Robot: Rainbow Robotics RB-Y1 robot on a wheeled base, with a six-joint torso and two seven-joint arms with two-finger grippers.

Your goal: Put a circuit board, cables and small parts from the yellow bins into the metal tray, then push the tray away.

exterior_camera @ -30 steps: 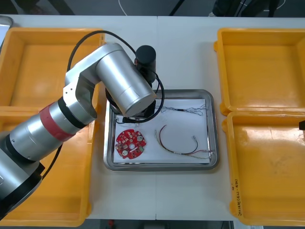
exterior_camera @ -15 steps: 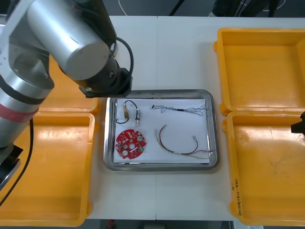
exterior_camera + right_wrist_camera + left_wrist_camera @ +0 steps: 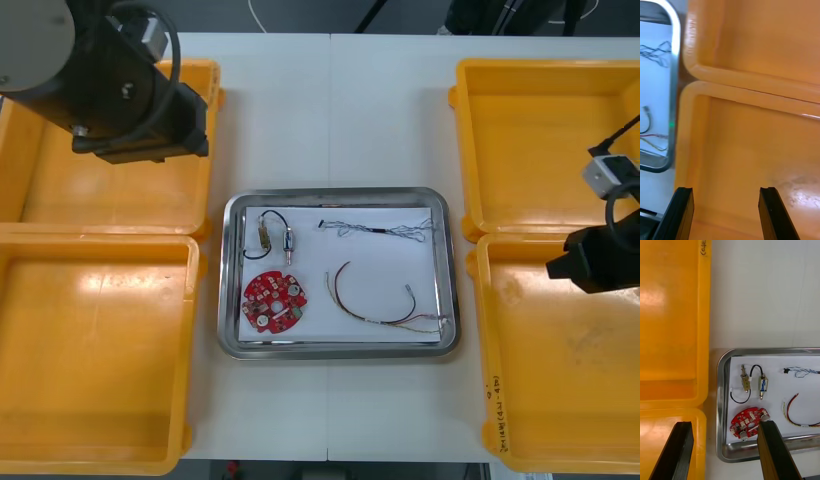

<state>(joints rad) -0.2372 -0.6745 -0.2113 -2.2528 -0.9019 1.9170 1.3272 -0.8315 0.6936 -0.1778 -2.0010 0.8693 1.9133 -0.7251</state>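
The metal tray (image 3: 340,194), white inside, sits mid-table. It holds a round red circuit board (image 3: 274,300), a black cable with small metal parts (image 3: 272,236), a twisted blue and white cable (image 3: 382,231) and a red and yellow cable (image 3: 376,307). My left arm (image 3: 135,95) hangs high over the far left yellow bin (image 3: 40,150). In the left wrist view the left gripper (image 3: 724,423) is open and empty, with the tray (image 3: 720,390) and board (image 3: 748,423) far below. The right gripper (image 3: 725,189) is open over the near right bin (image 3: 752,150).
Two yellow bins stand on each side of the tray; the near left one (image 3: 95,350) and far right one (image 3: 545,140) look bare. My right arm (image 3: 600,262) reaches in from the right edge. Bare table lies beyond and in front of the tray.
My left arm has lifted off the tray's left side and swung back over the far left bin, uncovering the black cable. The right arm has come in from the right edge.
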